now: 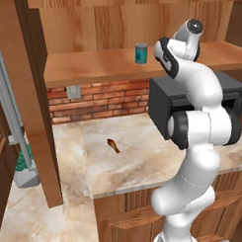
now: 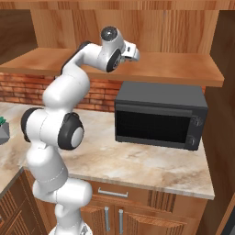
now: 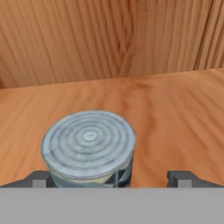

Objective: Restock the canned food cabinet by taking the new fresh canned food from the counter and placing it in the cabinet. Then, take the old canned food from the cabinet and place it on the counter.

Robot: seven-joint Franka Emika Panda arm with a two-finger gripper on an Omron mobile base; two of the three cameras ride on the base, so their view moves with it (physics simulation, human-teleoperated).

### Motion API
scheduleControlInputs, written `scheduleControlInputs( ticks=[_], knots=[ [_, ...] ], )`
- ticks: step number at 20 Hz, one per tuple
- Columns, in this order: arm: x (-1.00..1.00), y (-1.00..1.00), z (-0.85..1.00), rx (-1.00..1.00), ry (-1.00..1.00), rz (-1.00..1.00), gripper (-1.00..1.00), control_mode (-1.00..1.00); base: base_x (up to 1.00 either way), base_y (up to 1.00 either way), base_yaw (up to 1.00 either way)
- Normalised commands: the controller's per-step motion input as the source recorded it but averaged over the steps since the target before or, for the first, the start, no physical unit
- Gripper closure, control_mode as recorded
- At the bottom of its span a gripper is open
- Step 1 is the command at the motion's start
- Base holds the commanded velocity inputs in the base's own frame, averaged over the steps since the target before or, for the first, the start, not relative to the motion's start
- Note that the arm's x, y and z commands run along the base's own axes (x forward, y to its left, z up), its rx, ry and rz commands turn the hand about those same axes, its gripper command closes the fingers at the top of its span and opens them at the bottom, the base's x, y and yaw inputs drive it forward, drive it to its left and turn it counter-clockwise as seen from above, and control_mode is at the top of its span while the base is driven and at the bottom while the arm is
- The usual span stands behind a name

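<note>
In the left base view, a tall wooden upright (image 1: 35,96) stands at the far left, with a grey holder (image 1: 26,175) carrying something green low beside it. To the right runs the marbled counter (image 1: 144,164), backed by red brick (image 1: 105,99) with a grey outlet (image 1: 73,91) set in it. A small brown object (image 1: 113,145) lies on the stone, well apart from everything else. Above the brick hangs the cabinet (image 1: 91,67), and the teal can (image 1: 141,53) with a silver lid stands upright on its plank shelf, well clear of the wood-grain back panel. Just right of the can, the white arm (image 1: 202,120) reaches up to shelf height and partly hides the black microwave (image 1: 159,107), which stands on the counter under the shelf. In the right base view the microwave stands right of the arm, below the shelf, with wooden drawers under the counter. In the hand view the can's ringed grey lid (image 3: 89,144) sits low on the shelf board. The gripper (image 3: 110,180) has its two dark tips spread wide to either side. The can is close against the tip (image 3: 39,179) on the view's left, and a clear gap of bare shelf separates it from the other tip. Whether the near tip touches the can cannot be told. The jaws stand apart and clamp nothing.
</note>
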Motion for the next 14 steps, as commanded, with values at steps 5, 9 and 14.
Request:
scheduleControlInputs(
  ticks=[5,9,14],
  knots=[
    [0.12,0.01,-0.05,-0.02,-0.03,0.0,1.0,-1.0,0.0,0.0,0.0],
    [0.01,0.0,0.0,0.0,0.0,0.0,1.0,-1.0,0.0,0.0,0.0],
    [-0.27,0.0,0.0,0.0,-0.01,0.0,1.0,-1.0,0.0,0.0,0.0]
  ],
)
